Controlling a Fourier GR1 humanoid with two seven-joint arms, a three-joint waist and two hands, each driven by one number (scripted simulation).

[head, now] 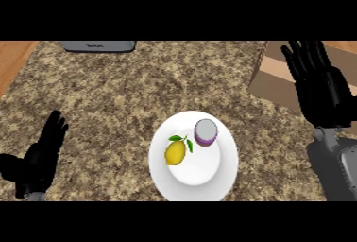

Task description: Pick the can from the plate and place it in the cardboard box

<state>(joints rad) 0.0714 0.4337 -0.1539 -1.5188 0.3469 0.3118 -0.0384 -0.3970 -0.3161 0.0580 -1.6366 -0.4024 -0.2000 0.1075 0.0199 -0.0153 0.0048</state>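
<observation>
From your head view: one white plate (202, 182) on the granite counter (125, 90) carries one purple can (206, 132) and one lemon (175, 152). One cardboard box (275, 82) sits at right. Your right hand (317, 80) hangs over it, fingers straight. Your left hand (42, 151) rests open at the lower left. The writing on one grey appliance (97, 46) is unreadable.

I am at a kitchen counter: a speckled brown granite worktop (140, 90) with wooden edging (14, 59), a white plate (209, 182) carrying a lemon (176, 152) and a can (206, 132), and a grey appliance (97, 46) at the back.
</observation>
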